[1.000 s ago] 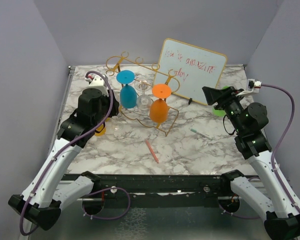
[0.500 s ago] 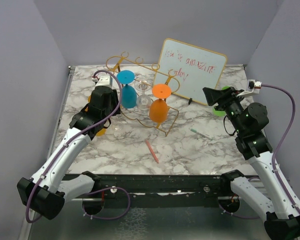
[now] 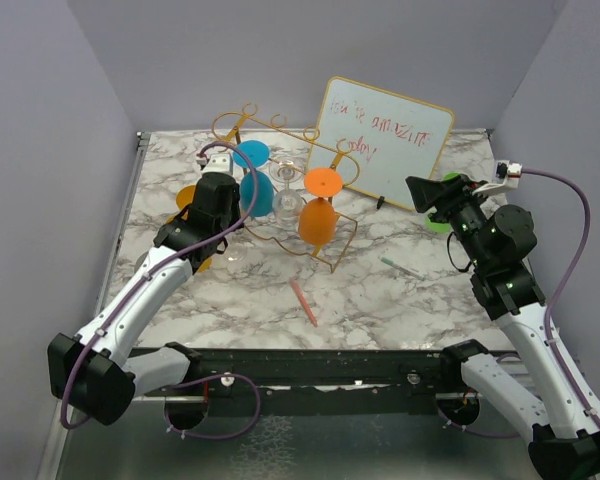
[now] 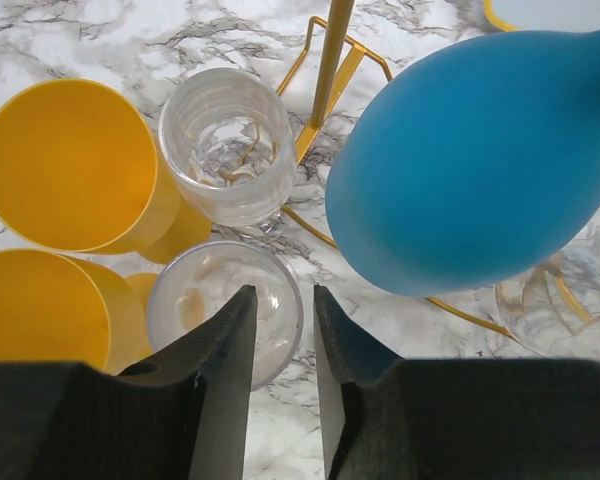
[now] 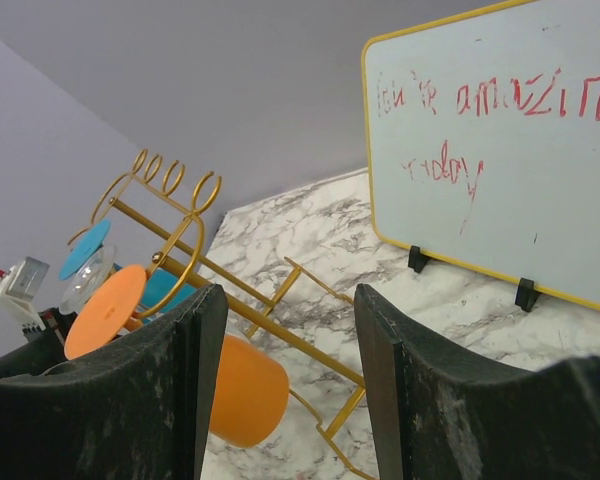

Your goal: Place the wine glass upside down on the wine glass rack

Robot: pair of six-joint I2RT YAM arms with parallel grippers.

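Observation:
In the left wrist view a clear wine glass (image 4: 212, 300) stands upright on the marble, seen from above. My left gripper (image 4: 283, 295) hangs over it, open by a narrow gap, its jaws astride the glass's right rim without pinching it. A second clear glass (image 4: 227, 145) stands just beyond. The gold wine glass rack (image 3: 335, 250) carries a blue glass (image 4: 480, 160) and an orange glass (image 3: 318, 222) upside down. From above, the left arm's wrist (image 3: 215, 200) hides its fingers and the glass. My right gripper (image 5: 290, 295) is open and holds nothing, raised at the right and facing the rack.
Two yellow glasses (image 4: 65, 165) (image 4: 40, 305) stand left of the clear ones. A framed whiteboard (image 3: 385, 140) leans at the back right. A red pen (image 3: 303, 300) and a green pen (image 3: 402, 267) lie on the marble. A green object (image 3: 438, 222) sits behind the right gripper.
The left arm has reached forward and right toward the rack's left end, and its jaws have narrowed. The right arm has not moved.

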